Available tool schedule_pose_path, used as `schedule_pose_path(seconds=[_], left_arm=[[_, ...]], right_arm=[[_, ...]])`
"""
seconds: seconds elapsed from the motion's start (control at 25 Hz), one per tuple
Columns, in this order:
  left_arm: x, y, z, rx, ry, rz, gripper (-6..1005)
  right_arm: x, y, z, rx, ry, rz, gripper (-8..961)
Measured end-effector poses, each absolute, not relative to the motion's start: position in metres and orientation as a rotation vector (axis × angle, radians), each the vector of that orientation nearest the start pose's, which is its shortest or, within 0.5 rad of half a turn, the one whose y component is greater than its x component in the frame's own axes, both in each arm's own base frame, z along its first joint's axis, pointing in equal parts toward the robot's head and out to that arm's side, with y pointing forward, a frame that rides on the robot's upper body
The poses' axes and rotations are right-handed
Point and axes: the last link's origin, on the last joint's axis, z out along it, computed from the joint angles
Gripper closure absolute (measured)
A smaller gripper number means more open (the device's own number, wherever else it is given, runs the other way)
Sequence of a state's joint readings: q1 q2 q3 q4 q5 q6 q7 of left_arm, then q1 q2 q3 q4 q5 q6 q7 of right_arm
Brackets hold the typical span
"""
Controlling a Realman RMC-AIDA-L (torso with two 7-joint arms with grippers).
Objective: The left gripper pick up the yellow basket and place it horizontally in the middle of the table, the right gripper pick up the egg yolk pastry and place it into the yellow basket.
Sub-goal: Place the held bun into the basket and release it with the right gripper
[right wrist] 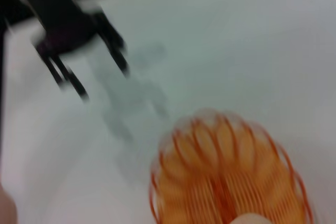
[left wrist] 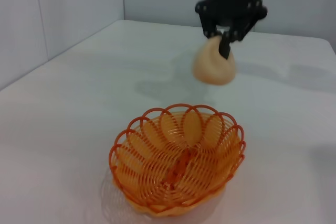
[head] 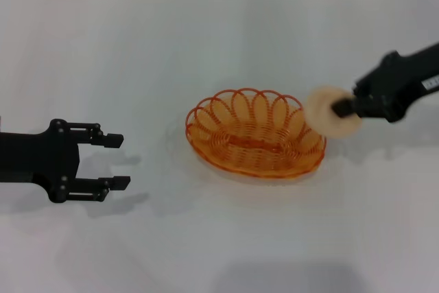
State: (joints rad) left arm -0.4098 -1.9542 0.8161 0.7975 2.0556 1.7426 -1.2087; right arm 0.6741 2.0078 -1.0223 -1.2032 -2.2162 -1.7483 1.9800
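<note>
Now the labelled black right gripper (head: 341,108), closed on the pale domed egg yolk pastry (head: 328,112), hangs above the right rim of the oval orange wire yellow basket (head: 255,135); the black left gripper (head: 117,161) sits well left of the basket, fingers apart and empty.

Pale egg yolk pastry (head: 329,112) hangs above upright orange yellow basket's (head: 255,134) rim.

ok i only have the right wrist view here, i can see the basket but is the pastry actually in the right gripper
Observer: Yes, the right gripper is shut on the egg yolk pastry, raised off the table.
Operator: is it in the basket
Observer: No, it hangs by the right end of the yellow basket, which has nothing in it.
Operator: and the left gripper
Observer: The left gripper is open and holds nothing, off to the basket's left and apart from it.
</note>
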Motion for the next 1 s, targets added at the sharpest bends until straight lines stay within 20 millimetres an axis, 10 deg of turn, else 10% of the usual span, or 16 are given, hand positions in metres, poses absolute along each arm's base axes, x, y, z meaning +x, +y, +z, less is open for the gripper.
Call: schedule_pose_path(seconds=[0.36,1.0], left_arm=[[-0.297,0.292,0.049,-2.934,-0.264,-0.408,316],[-0.299,0.293,0.048,-2.925,-0.279,-0.401,316]], right_arm=[[0.142,0.363,0.026,-2.921,0.43,0.508,905],[0.156,0.363,-0.038,-2.824,0.272,0.482,876]])
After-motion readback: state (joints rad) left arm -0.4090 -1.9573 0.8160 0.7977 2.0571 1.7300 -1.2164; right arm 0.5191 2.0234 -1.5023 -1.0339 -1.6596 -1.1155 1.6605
